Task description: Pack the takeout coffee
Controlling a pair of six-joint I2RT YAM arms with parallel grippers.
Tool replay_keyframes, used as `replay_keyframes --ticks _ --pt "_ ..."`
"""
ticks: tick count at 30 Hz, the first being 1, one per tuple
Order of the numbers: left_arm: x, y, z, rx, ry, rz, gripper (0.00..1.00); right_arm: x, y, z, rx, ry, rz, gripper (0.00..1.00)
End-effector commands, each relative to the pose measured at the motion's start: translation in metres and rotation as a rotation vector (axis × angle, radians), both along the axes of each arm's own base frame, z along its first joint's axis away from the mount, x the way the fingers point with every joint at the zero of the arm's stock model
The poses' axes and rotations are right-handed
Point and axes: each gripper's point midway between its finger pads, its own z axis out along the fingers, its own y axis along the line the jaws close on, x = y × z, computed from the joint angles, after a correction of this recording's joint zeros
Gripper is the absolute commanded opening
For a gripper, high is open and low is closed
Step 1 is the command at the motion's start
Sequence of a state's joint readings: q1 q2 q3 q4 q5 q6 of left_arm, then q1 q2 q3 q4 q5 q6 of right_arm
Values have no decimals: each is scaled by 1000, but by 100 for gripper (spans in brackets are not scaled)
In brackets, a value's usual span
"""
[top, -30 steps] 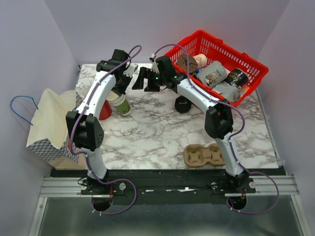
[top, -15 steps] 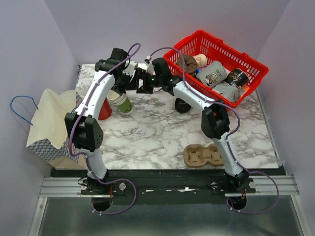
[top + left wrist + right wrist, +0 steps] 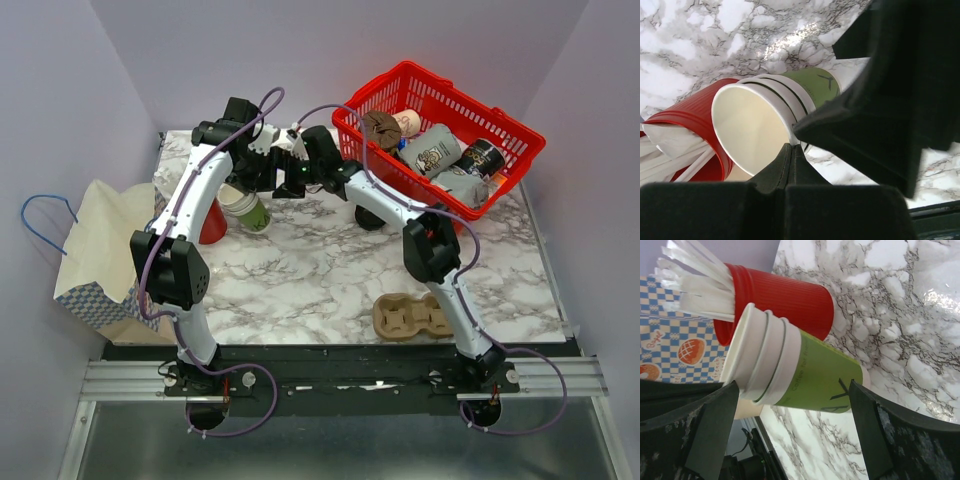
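1. At the left edge, the paper bag (image 3: 95,250) lies close to the work area. The red cup (image 3: 212,225), holding white sticks, stands just beside the olive-green cup stack (image 3: 247,210).
2. The task's cup is in this stack: three nested cups, tilted, mouth toward the red cup. None carries a lid. It cannot be told whether the base touches the surface (image 3: 300,270).
3. The left gripper (image 3: 792,142) is narrow. Its fingers converge on the stack's rim and appear to pinch it.
4. The right gripper (image 3: 283,170) is spread wide. In the right wrist view its fingers (image 3: 705,425) flank the stack, one beyond the rims and one beyond the base, neither touching.
5. Judged step: separate one cup from the stack.
   - Close the right gripper on the green wall of the outermost cup, below the white rims.
   - Squeeze lightly, because paper walls buckle.
   - Pull along the stack's axis while the left gripper restrains the inner cups.
   - Avoid nudging the red cup.
6. The black lid (image 3: 370,215) lies on the surface well to the right, partly hidden by the right arm.
7. The cardboard carrier (image 3: 412,317) sits near the front edge. The red basket (image 3: 470,100) stands at the far right.
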State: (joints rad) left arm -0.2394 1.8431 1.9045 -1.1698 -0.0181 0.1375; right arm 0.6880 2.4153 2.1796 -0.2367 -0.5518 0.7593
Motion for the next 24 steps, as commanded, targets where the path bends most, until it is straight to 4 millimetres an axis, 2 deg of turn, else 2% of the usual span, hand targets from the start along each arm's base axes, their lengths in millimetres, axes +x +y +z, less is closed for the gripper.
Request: replay_keyframes --ticks 1,6,11,24 --pt "-7 -8 28 -60 -51 -16 0 -1 7 -29 -40 33 -13 100" --pt "-9 -10 27 -64 -45 -24 0 1 8 -39 -61 30 -21 100" --pt "-4 -11 32 -63 -67 -25 0 7 -1 -62 -147 18 -63 100" --pt "3 -1 30 -11 -88 -6 0 14 -15 -81 -244 8 -117 100"
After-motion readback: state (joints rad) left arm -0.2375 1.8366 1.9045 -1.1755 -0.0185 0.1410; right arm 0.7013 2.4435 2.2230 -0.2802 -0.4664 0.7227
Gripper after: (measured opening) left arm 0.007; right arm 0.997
